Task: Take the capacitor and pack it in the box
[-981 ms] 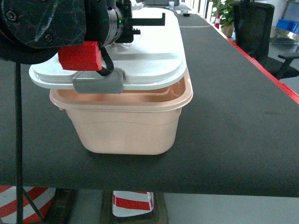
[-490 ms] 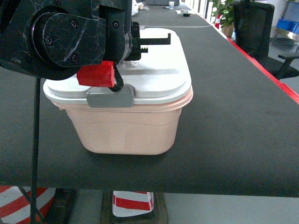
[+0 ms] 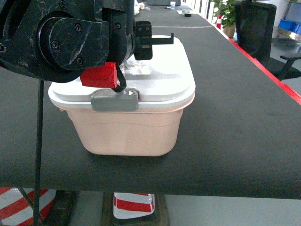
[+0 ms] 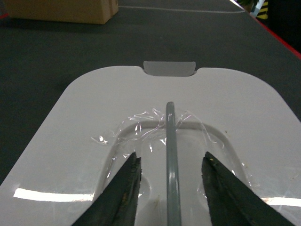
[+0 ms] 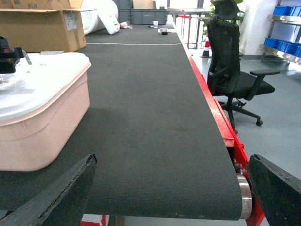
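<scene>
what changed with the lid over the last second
The left gripper has brought the white lid down and to the right: a second ago it sat skewed left with a gap showing the box's inside; now it lies squarely on the pink box, closed. The fingers now stand open either side of the grey handle. Box and right gripper stayed put.

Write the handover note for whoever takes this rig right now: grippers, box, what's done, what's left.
Left gripper: open, jaws straddling the grey handle on the lid, not clamped.
Right gripper: open, empty, over bare belt beside the box.
Box: on the belt, lid seated flat on top; grey latch at the near edge.
Capacitor: not visible; contents unconfirmed.
Left: check the latch is fastened, then withdraw the left arm.
</scene>
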{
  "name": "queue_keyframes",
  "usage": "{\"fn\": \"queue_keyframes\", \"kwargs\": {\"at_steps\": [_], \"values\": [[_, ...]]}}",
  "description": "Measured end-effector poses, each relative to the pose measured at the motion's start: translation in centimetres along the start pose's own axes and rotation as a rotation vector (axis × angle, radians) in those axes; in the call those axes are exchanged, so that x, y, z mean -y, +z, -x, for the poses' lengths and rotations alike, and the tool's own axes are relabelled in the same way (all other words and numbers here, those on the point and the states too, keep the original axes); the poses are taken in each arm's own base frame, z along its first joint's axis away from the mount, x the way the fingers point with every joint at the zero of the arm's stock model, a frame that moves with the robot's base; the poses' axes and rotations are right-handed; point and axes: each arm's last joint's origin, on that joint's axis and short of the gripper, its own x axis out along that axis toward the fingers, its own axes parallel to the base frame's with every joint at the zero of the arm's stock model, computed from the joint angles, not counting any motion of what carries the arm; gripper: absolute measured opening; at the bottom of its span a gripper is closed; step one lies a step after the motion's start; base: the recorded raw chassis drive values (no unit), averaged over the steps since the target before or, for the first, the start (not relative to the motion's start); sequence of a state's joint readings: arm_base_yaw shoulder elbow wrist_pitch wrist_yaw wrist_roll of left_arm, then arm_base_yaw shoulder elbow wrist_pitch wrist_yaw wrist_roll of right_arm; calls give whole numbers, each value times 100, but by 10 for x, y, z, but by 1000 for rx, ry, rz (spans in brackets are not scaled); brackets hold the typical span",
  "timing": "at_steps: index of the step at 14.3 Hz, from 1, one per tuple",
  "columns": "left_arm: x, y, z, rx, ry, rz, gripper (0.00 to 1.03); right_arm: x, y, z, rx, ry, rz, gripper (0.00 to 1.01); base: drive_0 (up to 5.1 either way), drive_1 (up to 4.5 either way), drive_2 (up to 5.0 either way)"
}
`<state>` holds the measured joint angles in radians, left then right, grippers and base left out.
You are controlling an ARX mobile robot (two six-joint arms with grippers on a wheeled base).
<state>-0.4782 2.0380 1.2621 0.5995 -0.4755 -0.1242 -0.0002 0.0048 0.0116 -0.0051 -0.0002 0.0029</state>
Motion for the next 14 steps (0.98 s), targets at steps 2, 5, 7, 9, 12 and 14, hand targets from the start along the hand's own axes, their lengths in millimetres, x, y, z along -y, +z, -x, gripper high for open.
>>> {"fn": "queue_keyframes", "kwargs": {"at_steps": [2,5,7,9,12,14], "values": [[0,9,2,41,-13,16,62,0,0,0,0,0,0,98,0,0,0],[-6,65,27,210,-28,54,99,0,0,0,0,0,0,98,0,0,0],[-20,98,49,306,-24,79,98,0,0,0,0,0,0,98,0,0,0],[-49,108,88,345,2,42,98,0,0,0,0,0,0,98,0,0,0],[-60,97,95,203,-25,-30,85,0,0,0,0,0,0,98,0,0,0],[-110,61,132,187,4,-37,54,0,0,0,0,0,0,98,0,0,0]]}}
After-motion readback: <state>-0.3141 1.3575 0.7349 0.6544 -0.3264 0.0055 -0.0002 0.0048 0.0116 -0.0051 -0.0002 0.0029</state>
